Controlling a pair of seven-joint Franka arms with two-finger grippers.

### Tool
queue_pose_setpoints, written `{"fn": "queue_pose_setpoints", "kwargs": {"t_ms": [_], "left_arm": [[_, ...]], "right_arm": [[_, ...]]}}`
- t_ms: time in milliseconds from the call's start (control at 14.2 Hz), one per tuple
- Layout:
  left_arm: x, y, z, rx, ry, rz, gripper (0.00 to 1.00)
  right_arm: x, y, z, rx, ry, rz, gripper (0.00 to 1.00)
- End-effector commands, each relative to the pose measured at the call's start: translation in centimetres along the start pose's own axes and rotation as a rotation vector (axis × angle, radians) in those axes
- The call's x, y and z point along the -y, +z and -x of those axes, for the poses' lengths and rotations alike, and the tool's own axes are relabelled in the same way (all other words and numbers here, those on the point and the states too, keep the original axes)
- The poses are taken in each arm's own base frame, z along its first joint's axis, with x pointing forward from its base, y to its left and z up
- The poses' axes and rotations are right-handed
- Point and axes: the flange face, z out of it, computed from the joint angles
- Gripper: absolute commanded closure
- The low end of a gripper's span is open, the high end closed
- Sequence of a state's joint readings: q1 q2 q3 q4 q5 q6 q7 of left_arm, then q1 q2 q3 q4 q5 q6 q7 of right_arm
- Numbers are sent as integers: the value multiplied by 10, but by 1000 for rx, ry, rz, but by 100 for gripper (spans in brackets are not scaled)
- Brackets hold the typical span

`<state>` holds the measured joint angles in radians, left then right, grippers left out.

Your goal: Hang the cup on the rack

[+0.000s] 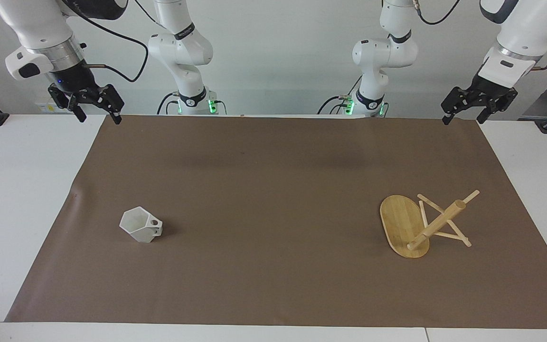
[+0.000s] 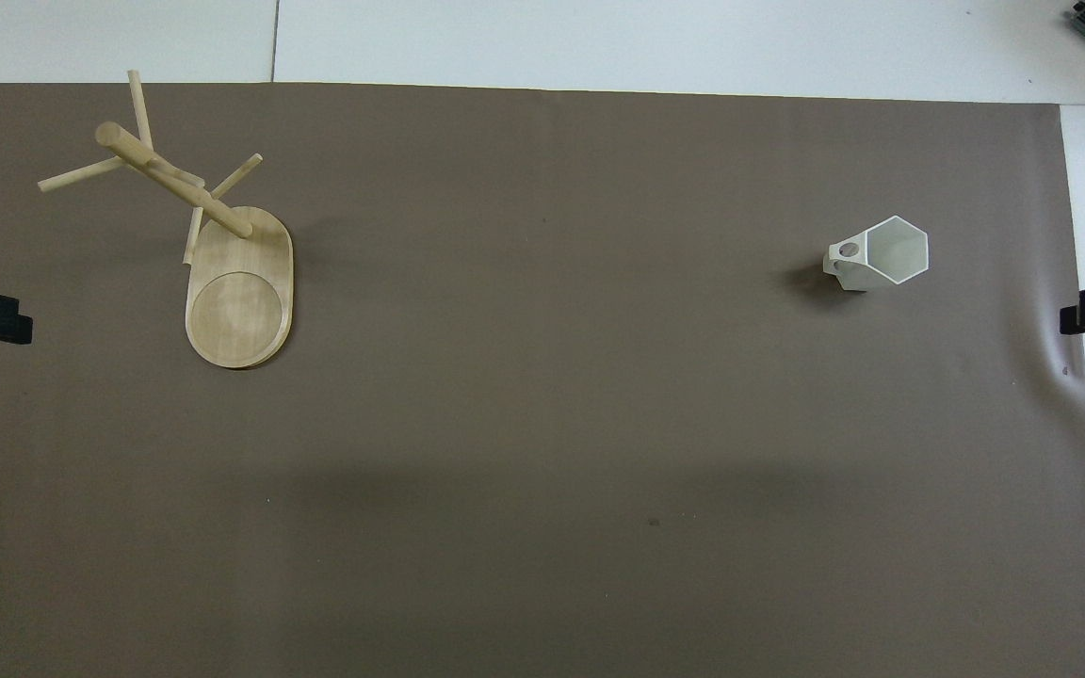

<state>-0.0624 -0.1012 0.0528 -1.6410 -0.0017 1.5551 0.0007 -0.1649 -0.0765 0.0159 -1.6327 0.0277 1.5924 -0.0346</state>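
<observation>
A white counter [image 1: 26, 199] is covered by a wide brown mat [image 1: 273, 190]. The cup [image 1: 140, 225], a small white faceted mug with a hexagonal rim, stands upright on the mat toward the right arm's end of the counter, its blocky handle (pierced by a round hole) pointing toward the middle of the mat. The rack [image 1: 423, 224], a light bamboo mug tree, stands on its oval base toward the left arm's end, well apart from the cup, with its thick post and thin crossing pegs bare.

The right gripper [image 1: 97, 114] hangs high by the middle of the mat's side edge at its own end, fingers spread and holding nothing. The left gripper [image 1: 463, 115] hangs high by the middle of the side edge at the other end, fingers likewise spread and empty.
</observation>
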Motion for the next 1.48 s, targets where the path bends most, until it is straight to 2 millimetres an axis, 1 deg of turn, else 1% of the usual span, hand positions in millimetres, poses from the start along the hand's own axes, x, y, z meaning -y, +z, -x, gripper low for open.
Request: {"fn": "queue_pose_setpoints", "kwargs": {"t_ms": [0,141,565,706,847,1059,1342,1412], "left_arm": [[2,-3,4,8,0,-1,0],[1,-3,4,6,2,-1,0],[1,-3,4,8,2,-1,0],[1,-3,4,8,2,-1,0],[1,-3,4,6,2,-1,0],[1,-3,4,6,2,-1,0],[1,-3,4,8,2,-1,0],[1,-3,4,8,2,-1,0]], "right_arm": [[-3,4,2,-4,25,9,0],[-1,7,5,3,21,9,0],[0,7,5,0,18,9,0],[-2,12,2,-19,21,9,0],[-3,19,-3,-75,21,11,0],[-5,40,-14,-131,21,13,0],[-9,91,-40,-172,24,11,0],[-11,110,-48,-162,24,11,0]]}}
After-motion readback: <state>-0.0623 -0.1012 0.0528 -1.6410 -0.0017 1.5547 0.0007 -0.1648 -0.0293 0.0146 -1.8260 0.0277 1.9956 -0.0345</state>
